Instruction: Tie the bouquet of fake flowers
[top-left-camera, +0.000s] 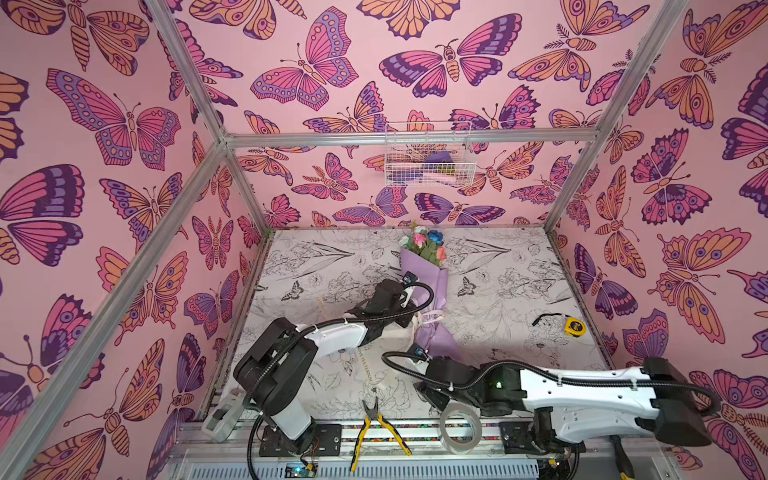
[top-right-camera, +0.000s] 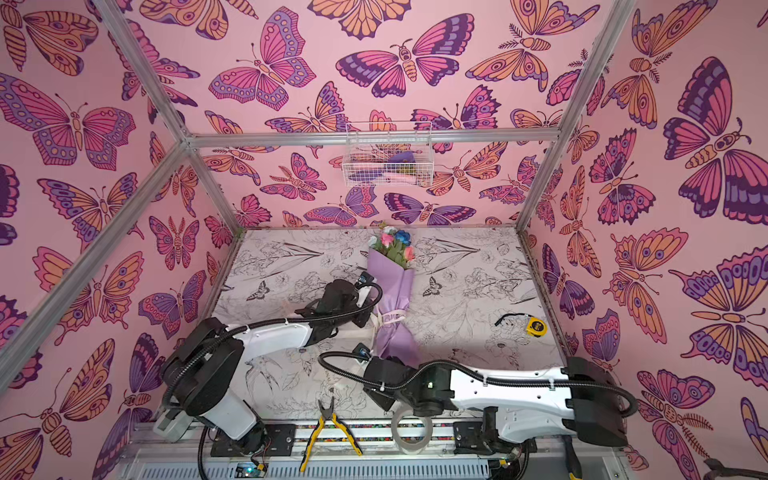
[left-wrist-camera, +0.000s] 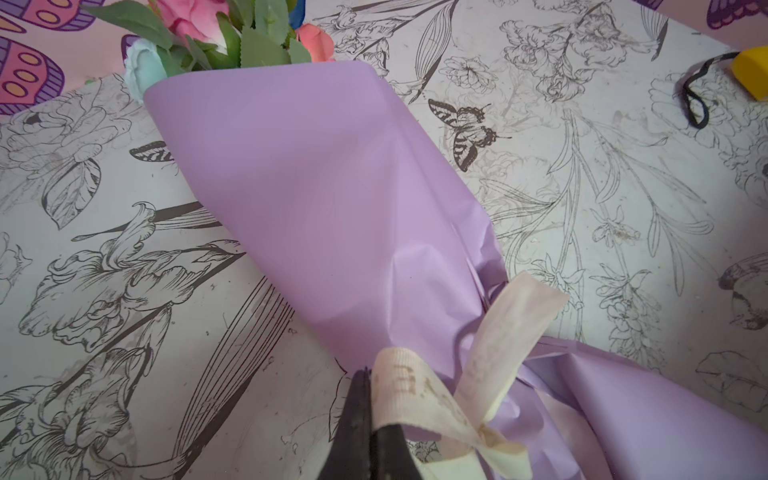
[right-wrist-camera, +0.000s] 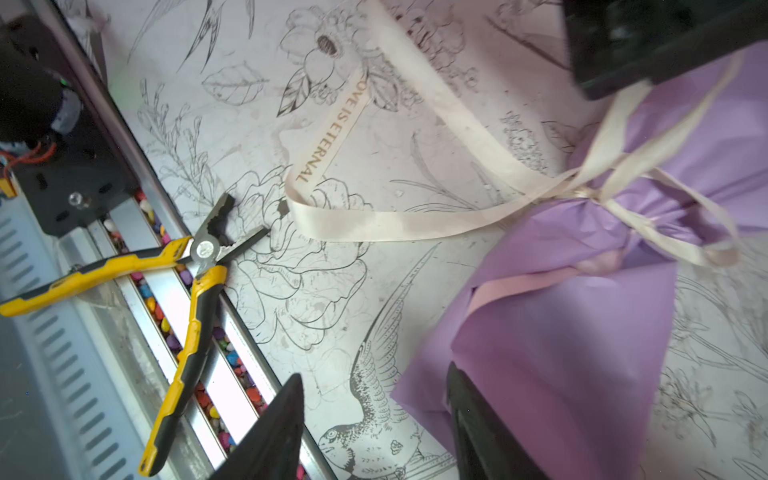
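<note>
The left gripper (left-wrist-camera: 366, 386) pinched the limp, slippery ribbon (left-wrist-camera: 505, 328), probably best held near its knot (right-wrist-camera: 584, 192); the right gripper (right-wrist-camera: 374, 372) gaped half-open, empty.

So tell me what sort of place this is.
Probably a robot training booth, not a florist's: an aluminium frame hung with butterfly-print walls, a left arm and right arm bolted to a front rail, with pliers and a tape roll lying there.
</note>
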